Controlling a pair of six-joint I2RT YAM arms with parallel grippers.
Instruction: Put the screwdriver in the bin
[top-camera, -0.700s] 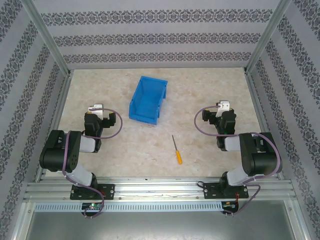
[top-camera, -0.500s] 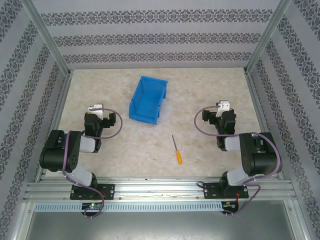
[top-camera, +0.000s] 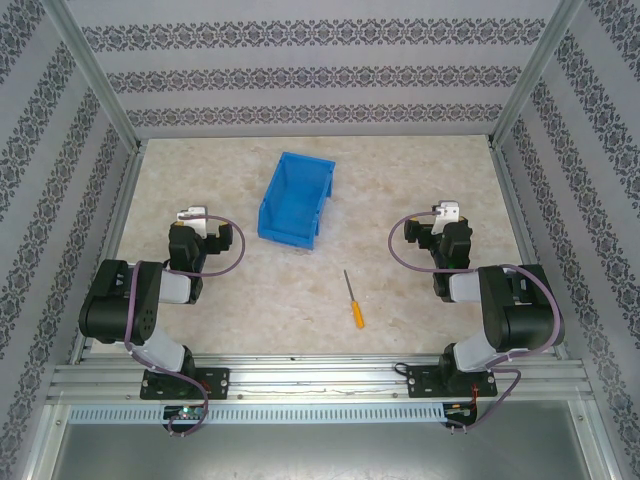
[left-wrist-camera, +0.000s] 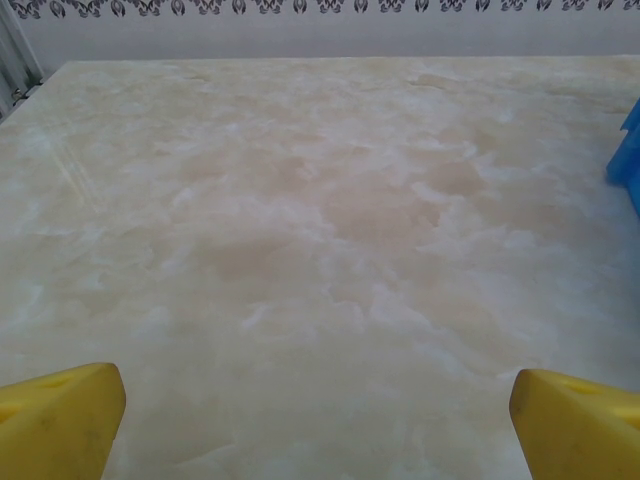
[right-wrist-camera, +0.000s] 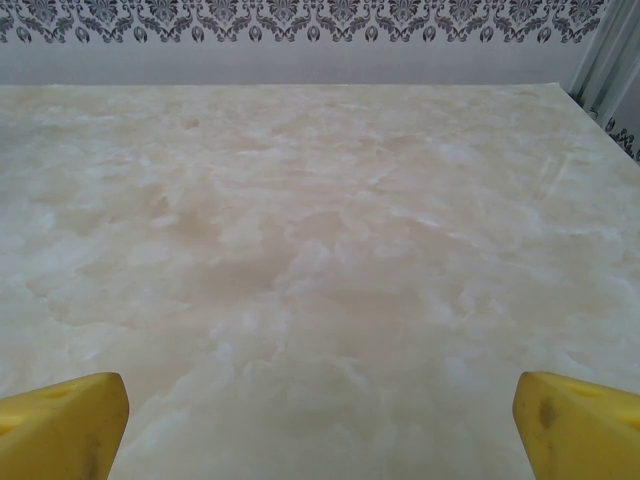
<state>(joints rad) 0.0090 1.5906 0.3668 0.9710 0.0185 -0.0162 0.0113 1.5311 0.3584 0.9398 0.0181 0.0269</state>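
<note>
The screwdriver (top-camera: 354, 300), slim with an orange-yellow handle and a thin dark shaft, lies flat on the table between the two arms, handle toward the near edge. The bright blue bin (top-camera: 294, 198) stands behind it, left of centre; a sliver of the bin (left-wrist-camera: 630, 150) shows at the right edge of the left wrist view. My left gripper (top-camera: 190, 222) rests low at the left, open, its yellow fingertips (left-wrist-camera: 60, 420) wide apart over bare table. My right gripper (top-camera: 445, 218) sits at the right, open too, its yellow fingertips (right-wrist-camera: 580, 425) spread with nothing between them.
The marble-patterned table (top-camera: 400, 180) is enclosed by patterned walls with aluminium posts (top-camera: 95, 75) at the back corners. Open surface lies around the screwdriver and in front of both grippers.
The left wrist has edged very slightly; the screwdriver, the bin and the right arm stay where they were.
</note>
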